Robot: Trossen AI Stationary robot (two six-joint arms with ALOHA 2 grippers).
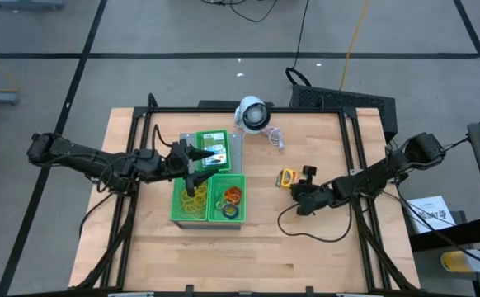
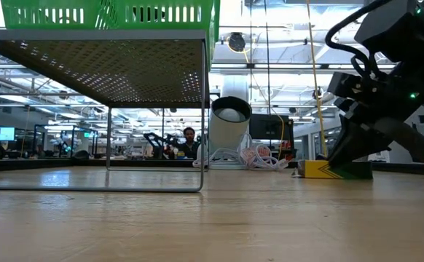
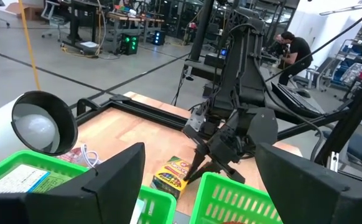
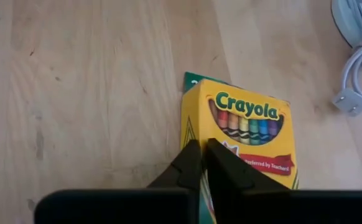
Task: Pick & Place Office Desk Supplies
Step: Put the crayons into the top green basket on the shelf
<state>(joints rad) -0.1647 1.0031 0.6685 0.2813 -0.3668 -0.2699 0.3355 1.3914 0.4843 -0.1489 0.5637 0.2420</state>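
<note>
From above, the right pincer [image 1: 298, 191] sits low on the table [image 1: 322, 247], right of the green trays [image 1: 209, 198], just beside a crayon box [image 1: 287, 176]. The left pincer [image 1: 211, 157] hovers over the trays, where rubber bands [image 1: 195, 196] and a flat white-and-blue labelled pack lie

At table height, the box [image 2: 336, 169] lies flat, the right pincer just behind it

The left wrist view shows its fingers [image 3: 116, 177] spread wide, holding nothing

The right wrist view shows fingers [image 4: 190, 163] pressed together over the box's near edge [image 4: 246, 134], apparently clamping nothing

The step looks like picking up this box; the grip seems missed, so next calls for reopening, straddling the box, then closing
</note>
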